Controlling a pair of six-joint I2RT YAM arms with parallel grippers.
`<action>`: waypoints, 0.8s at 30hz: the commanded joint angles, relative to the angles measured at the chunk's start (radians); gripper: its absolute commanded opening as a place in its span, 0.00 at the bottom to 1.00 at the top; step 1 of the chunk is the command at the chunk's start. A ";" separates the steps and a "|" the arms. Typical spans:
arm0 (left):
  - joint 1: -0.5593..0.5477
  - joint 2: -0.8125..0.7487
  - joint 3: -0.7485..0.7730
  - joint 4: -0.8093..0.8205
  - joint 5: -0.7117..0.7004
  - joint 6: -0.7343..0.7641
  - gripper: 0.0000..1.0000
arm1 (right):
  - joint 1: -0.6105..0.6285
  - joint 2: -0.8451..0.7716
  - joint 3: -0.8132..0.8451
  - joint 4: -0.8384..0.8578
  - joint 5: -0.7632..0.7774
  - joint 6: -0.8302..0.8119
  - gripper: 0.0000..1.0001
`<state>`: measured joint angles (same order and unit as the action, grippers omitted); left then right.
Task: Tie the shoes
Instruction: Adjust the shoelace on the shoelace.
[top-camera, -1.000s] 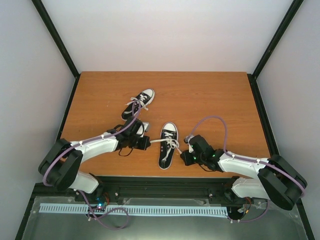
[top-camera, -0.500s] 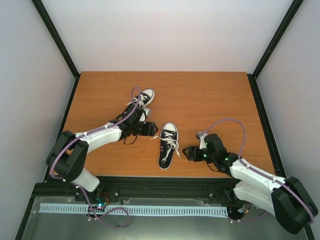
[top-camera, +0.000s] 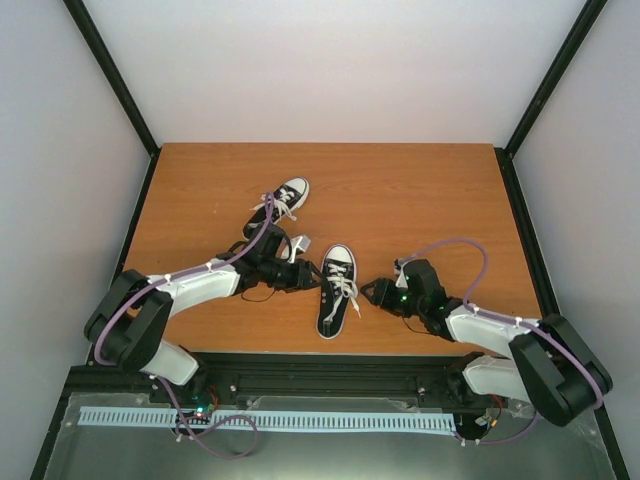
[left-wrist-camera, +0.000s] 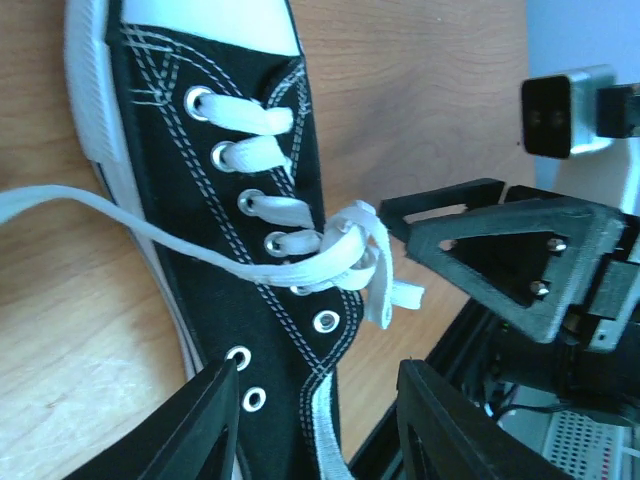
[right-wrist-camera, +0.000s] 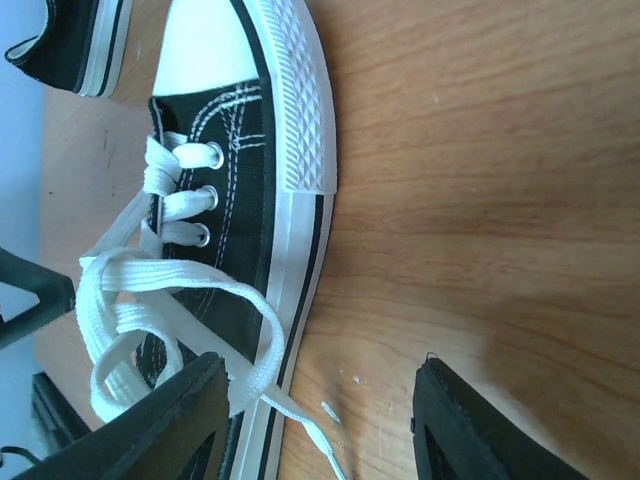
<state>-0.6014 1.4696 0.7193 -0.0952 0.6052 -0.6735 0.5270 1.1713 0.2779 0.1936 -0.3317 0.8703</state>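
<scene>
One of the shoes (top-camera: 336, 291), black with a white toe cap, lies mid-table with its toe pointing away. Its white laces (left-wrist-camera: 352, 256) are crossed in a loose knot over the eyelets. My left gripper (top-camera: 306, 273) is open just left of it, and in the left wrist view the shoe's (left-wrist-camera: 240, 240) upper lies under the open jaws (left-wrist-camera: 320, 425). My right gripper (top-camera: 371, 293) stands open just right of the shoe. A lace loop (right-wrist-camera: 185, 310) and a lace tip (right-wrist-camera: 335, 420) lie by its open jaws (right-wrist-camera: 320, 425). The other shoe (top-camera: 281, 204) lies farther back left.
The wooden table (top-camera: 420, 200) is ringed by a black frame and white walls. The left arm's purple cable (top-camera: 255, 240) arcs beside the far shoe. My right gripper's black body (left-wrist-camera: 510, 250) shows opposite in the left wrist view, close to the knot.
Both grippers went from shut to open and let the lace ends go. The left one moved in toward the near shoe, while the right one stayed just right of it. The laces now lie slack.
</scene>
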 joint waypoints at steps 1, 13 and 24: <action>-0.012 0.029 0.010 0.078 0.091 -0.065 0.44 | -0.004 0.071 0.020 0.128 -0.069 0.069 0.50; -0.024 0.128 0.065 0.139 0.137 -0.091 0.41 | -0.004 0.191 0.046 0.209 -0.119 0.071 0.42; -0.026 0.189 0.102 0.171 0.145 -0.097 0.41 | -0.001 0.261 0.058 0.276 -0.173 0.080 0.33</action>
<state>-0.6193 1.6333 0.7738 0.0376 0.7315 -0.7570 0.5270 1.4216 0.3138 0.4160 -0.4831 0.9447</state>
